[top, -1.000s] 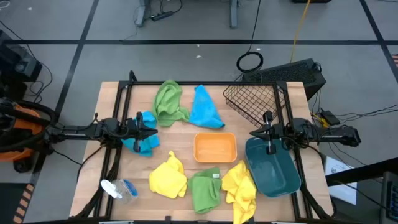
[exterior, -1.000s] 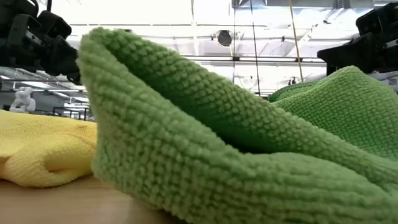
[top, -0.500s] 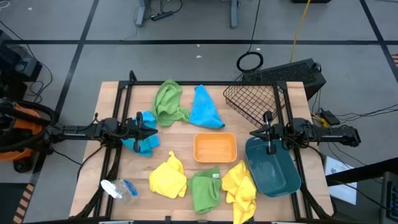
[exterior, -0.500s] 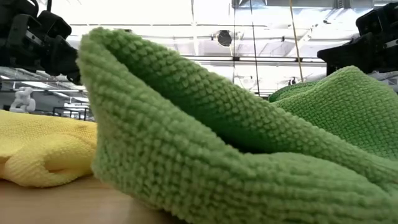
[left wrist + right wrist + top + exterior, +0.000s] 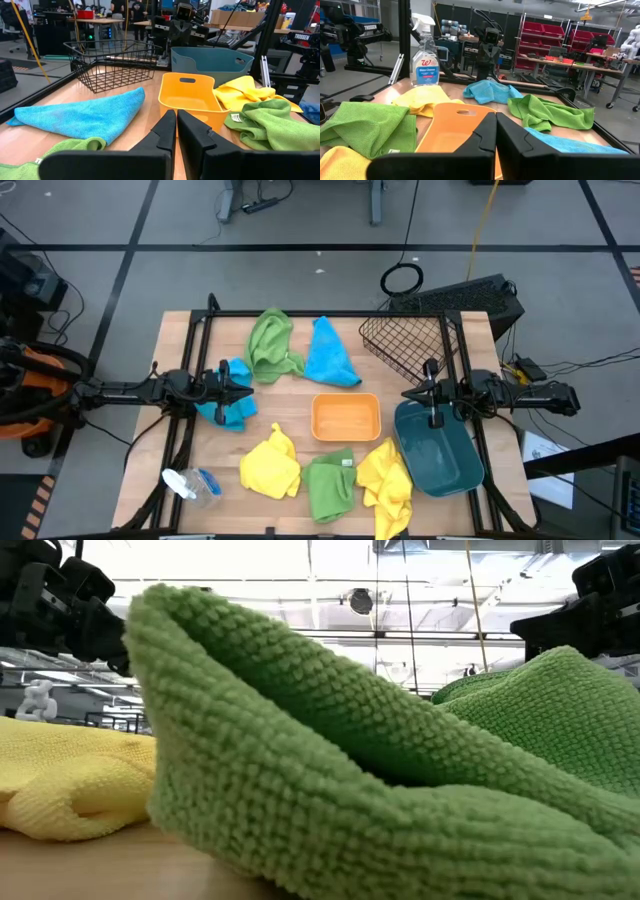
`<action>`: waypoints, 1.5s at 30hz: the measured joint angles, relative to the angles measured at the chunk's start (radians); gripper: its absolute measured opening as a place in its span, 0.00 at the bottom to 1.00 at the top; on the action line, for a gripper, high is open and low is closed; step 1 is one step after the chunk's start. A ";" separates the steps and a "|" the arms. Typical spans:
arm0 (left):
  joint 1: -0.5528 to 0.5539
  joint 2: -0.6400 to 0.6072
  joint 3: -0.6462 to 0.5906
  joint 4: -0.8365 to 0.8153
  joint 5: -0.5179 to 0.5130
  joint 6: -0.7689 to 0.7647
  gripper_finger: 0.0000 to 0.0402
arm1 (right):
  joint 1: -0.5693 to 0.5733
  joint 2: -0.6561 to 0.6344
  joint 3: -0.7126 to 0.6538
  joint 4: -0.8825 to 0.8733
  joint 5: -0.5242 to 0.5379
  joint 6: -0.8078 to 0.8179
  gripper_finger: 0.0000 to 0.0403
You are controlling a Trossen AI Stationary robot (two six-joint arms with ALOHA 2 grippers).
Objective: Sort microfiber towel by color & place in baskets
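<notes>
Two green towels, two yellow, two blue; orange bin, teal bin, black mesh basket.

We look past the left gripper, its two dark fingers pressed together with only a thin seam between them. Just beyond sits the orange bin, empty. A blue towel lies spread beside it, with a green towel's edge nearer us. On the bin's other side a yellow towel overlaps a green towel. Farther back stand the black wire basket and the teal bin, with the right arm behind them.
</notes>
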 joint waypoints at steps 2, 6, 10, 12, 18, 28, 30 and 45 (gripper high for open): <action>0.000 0.000 0.000 0.000 0.000 0.000 0.06 | 0.000 0.000 0.000 0.000 0.000 0.000 0.00; 0.000 0.000 0.000 0.000 0.000 0.000 0.06 | 0.000 0.000 0.000 0.000 0.000 0.000 0.00; 0.000 0.000 0.000 0.000 0.000 0.000 0.06 | 0.000 0.000 0.000 0.000 0.000 0.000 0.00; 0.000 0.000 0.000 0.000 0.000 0.000 0.06 | 0.000 0.000 0.000 0.000 0.000 0.000 0.00; 0.000 0.000 0.000 0.000 0.000 0.000 0.06 | 0.000 0.000 0.000 0.000 0.000 0.000 0.00; 0.000 0.000 0.000 0.000 0.000 0.000 0.06 | 0.000 0.000 0.000 0.000 0.000 0.000 0.00; 0.000 0.000 0.000 0.000 0.000 0.000 0.06 | 0.000 0.000 0.000 0.000 0.000 0.000 0.00; 0.000 0.000 0.000 0.000 0.000 0.000 0.06 | 0.000 0.000 0.000 0.008 0.000 -0.085 0.00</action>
